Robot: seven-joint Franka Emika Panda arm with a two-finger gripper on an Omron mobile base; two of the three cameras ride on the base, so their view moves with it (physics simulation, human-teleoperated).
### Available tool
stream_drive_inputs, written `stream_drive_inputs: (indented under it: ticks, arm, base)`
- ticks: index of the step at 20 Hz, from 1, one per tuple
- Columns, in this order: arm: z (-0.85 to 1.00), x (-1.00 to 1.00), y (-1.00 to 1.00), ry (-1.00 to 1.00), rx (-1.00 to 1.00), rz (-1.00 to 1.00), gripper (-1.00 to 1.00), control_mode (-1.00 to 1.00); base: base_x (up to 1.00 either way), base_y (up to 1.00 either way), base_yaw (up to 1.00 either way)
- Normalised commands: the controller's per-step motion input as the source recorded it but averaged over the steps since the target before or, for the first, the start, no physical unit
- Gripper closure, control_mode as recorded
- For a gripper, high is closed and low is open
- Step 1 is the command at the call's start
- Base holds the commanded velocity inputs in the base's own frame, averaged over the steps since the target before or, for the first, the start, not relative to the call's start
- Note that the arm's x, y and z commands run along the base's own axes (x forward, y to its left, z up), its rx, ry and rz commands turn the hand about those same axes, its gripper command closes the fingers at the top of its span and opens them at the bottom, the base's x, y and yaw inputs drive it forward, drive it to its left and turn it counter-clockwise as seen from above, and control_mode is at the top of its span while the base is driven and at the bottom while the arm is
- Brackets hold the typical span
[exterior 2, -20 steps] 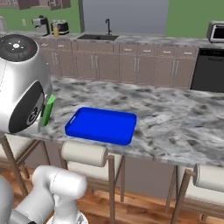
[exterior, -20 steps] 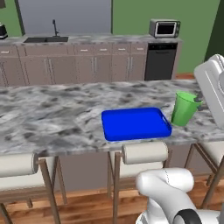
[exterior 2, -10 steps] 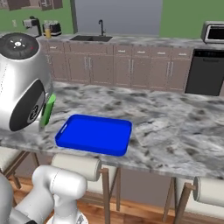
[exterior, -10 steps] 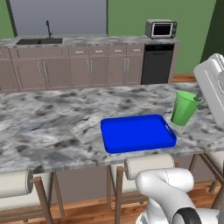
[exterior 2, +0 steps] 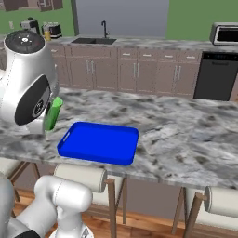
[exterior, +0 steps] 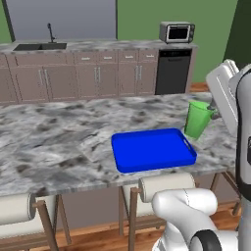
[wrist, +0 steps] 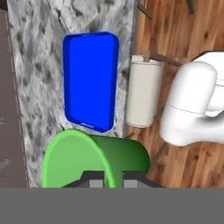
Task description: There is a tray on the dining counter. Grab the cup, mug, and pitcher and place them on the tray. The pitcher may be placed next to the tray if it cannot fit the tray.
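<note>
Sliding sideways along the table (exterior: 59,147), the base has carried both cameras with it, yet the tray (exterior: 152,149) still sits almost where it did in the left base view, and the cup (exterior: 197,119) hangs in the same spot beside the arm. The claw (wrist: 113,177) is pinched on the cup's rim, one finger inside and one outside, which lets the cup be carried upright by its wall. It appears lifted clear of the table, just beyond the tray's far right corner, probably ready to swing over the bare blue tray and lower.
</note>
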Motion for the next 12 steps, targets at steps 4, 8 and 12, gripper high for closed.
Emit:
stream_drive_inputs:
  ticks: [4, 8, 12]
  arm:
    - [-0.23, 0.66, 0.14, 0.11, 0.0, 0.0, 1.0, -1.0]
    - [-0.39, 0.62, 0.09, 0.1, 0.0, 0.0, 1.0, -1.0]
    - [-0.53, 0.37, 0.16, 0.02, -0.01, 0.01, 1.0, -1.0]
  base:
    - [0.0, 0.0, 0.0]
    - [0.0, 0.0, 0.0]
    - [0.0, 0.0, 0.0]
